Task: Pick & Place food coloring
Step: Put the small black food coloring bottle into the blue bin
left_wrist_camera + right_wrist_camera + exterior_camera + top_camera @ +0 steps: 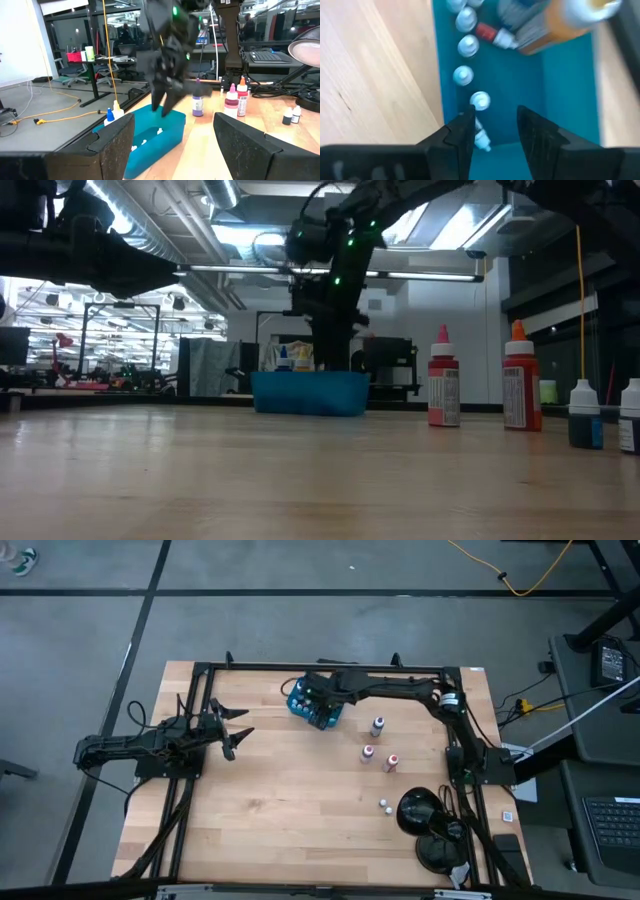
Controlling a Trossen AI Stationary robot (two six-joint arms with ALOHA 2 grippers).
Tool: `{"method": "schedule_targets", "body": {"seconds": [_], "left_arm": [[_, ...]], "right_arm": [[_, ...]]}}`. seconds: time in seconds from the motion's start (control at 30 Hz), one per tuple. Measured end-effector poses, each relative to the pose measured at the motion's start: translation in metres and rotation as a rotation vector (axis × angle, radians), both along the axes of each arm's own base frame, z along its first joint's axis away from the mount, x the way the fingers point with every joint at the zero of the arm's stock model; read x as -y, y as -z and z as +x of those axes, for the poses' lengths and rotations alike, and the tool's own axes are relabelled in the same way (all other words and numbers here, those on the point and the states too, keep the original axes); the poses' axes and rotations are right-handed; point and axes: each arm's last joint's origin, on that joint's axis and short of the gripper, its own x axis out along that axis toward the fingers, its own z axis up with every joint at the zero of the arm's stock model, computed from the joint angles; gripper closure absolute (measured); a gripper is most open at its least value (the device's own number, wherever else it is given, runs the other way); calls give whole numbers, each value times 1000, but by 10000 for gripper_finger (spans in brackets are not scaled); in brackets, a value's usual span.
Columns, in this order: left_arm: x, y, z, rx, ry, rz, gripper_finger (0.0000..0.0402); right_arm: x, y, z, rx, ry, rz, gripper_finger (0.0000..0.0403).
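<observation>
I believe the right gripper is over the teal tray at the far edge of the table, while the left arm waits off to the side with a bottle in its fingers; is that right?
Not quite: the left gripper holds nothing. The left wrist view shows its fingers apart with only air between them. The rest stands: in the high view the right gripper is over the teal tray, and the left arm waits at the side.

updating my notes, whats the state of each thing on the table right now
teal tray: on the table, holding several small white-capped vials
right pincer: over the tray, jaws parted, nothing between them
left pincer: open, empty, waiting at the table's left side
three bottles: upright on the wood, outside the tray
two tiny vials: upright, near the black lamp
</observation>
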Motion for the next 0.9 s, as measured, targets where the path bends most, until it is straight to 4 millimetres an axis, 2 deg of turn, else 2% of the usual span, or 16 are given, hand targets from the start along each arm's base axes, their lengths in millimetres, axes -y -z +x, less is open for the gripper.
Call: {"method": "schedule_targets", "body": {"seconds": [0.23,0.37,0.53,0.7,0.8,0.9], "left_arm": [[0,0,0,0,0,0,135],[0,0,0,0,0,0,135],[0,0,0,0,0,0,135],[0,0,0,0,0,0,135],[0,0,0,-1,0,0,135],[0,0,0,0,0,0,135]], "right_arm": [[1,-47,-26,151,93,-21,256],[-14,-62,-46,256,76,-44,246],[-45,-74,-70,278,6,-40,189],[-89,-90,-93,301,-124,-33,124],[-115,-87,-99,259,-176,9,103],[-142,-81,-103,192,-210,67,99]]}}
